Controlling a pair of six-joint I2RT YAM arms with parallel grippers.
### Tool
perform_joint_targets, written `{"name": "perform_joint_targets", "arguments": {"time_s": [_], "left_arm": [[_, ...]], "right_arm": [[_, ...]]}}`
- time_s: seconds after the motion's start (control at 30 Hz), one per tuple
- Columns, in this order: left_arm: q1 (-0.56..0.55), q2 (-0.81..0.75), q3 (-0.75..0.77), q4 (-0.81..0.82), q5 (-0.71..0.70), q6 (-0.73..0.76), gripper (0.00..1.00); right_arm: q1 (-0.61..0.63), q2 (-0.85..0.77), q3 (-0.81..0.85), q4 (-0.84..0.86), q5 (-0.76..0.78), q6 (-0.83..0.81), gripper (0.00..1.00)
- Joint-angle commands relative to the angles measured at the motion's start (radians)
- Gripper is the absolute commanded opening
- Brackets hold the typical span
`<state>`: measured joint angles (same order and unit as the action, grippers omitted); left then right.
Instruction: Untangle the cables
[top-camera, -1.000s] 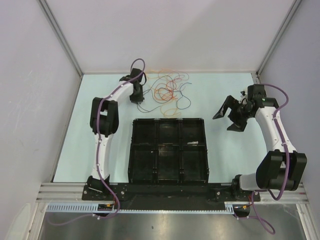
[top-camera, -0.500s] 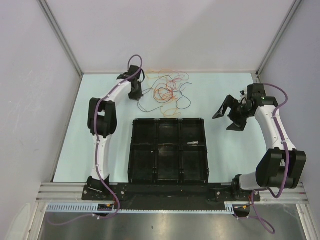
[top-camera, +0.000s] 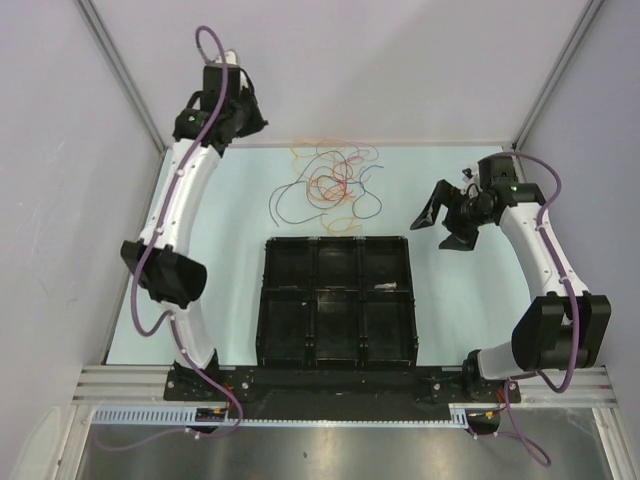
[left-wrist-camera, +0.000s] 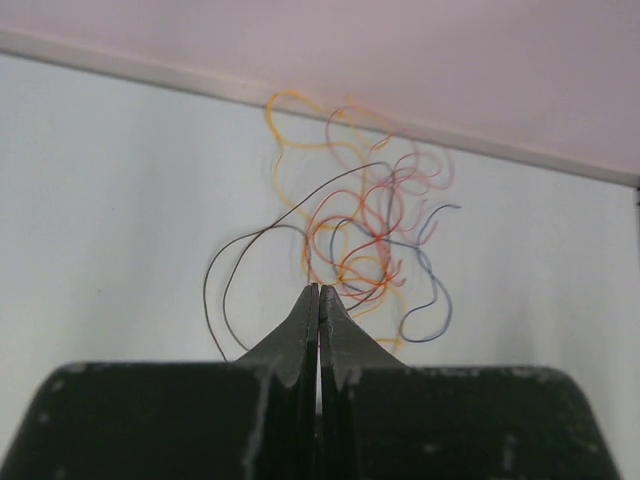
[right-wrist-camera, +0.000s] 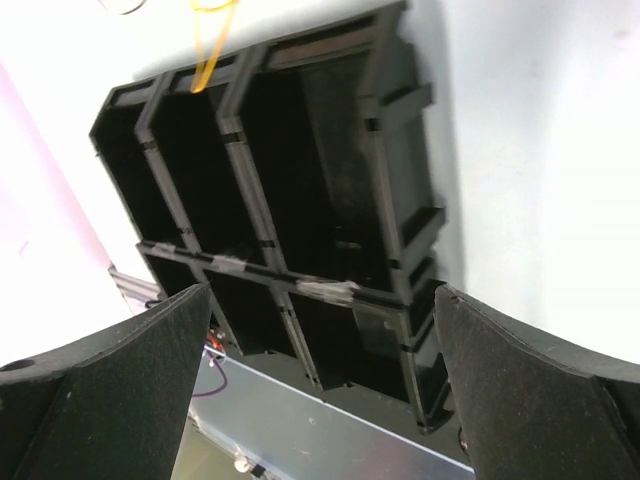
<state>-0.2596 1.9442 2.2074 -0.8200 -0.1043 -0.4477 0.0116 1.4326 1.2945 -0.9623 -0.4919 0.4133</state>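
The cables (top-camera: 335, 185) lie as a loose tangle of orange, red and dark thin wires on the pale table near the back wall. A dark loop (top-camera: 272, 205) trails out to the left of the tangle. My left gripper (top-camera: 238, 108) is raised high at the back left, beside the wall and apart from the tangle. In the left wrist view the left gripper (left-wrist-camera: 319, 290) is shut, with nothing seen between its tips, and the cables (left-wrist-camera: 365, 235) lie beyond it. My right gripper (top-camera: 430, 235) is open and empty, right of the tangle. The right wrist view shows the right gripper (right-wrist-camera: 322, 300) wide open.
A black tray (top-camera: 264, 300) divided into compartments sits in the middle of the table, just in front of the cables. It fills the right wrist view (right-wrist-camera: 400, 120), where an orange cable end (right-wrist-camera: 210, 30) shows past its far edge. Grey walls close the back and sides.
My left arm has risen almost straight up from the tangle's left edge, uncovering the dark loop. My right gripper has shifted a little left.
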Motion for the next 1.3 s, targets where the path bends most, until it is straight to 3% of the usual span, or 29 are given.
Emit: {"name": "perform_joint_targets", "arguments": {"time_s": [0.0, 0.23, 0.27, 0.37, 0.4, 0.57, 0.93, 1.27], "left_arm": [[-0.021, -0.114, 0.077, -0.027, 0.043, -0.035, 0.00], [-0.044, -0.215, 0.008, -0.018, 0.046, -0.074, 0.04], [-0.044, -0.225, -0.059, -0.004, 0.081, -0.078, 0.28], [-0.056, -0.212, -0.153, 0.048, 0.097, -0.103, 0.55], [-0.061, -0.203, -0.202, 0.062, 0.097, -0.106, 0.57], [-0.070, -0.085, -0.230, 0.102, 0.094, -0.112, 0.60], [-0.070, 0.289, -0.080, 0.128, 0.184, -0.091, 0.59], [-0.069, 0.438, 0.004, 0.156, 0.207, -0.095, 0.55]], "right_arm": [[0.028, -0.004, 0.055, 0.028, -0.054, 0.019, 0.98], [0.136, -0.014, 0.147, 0.086, -0.011, 0.013, 1.00], [0.142, -0.003, 0.155, 0.091, -0.016, 0.024, 1.00], [0.149, 0.012, 0.173, 0.091, -0.045, 0.047, 0.99], [0.152, 0.006, 0.173, 0.082, -0.046, 0.048, 0.99], [0.163, -0.043, 0.170, 0.016, 0.027, 0.012, 0.99], [0.061, -0.129, 0.140, -0.111, 0.098, -0.047, 1.00], [-0.004, -0.087, 0.132, -0.102, 0.072, -0.042, 1.00]]}}
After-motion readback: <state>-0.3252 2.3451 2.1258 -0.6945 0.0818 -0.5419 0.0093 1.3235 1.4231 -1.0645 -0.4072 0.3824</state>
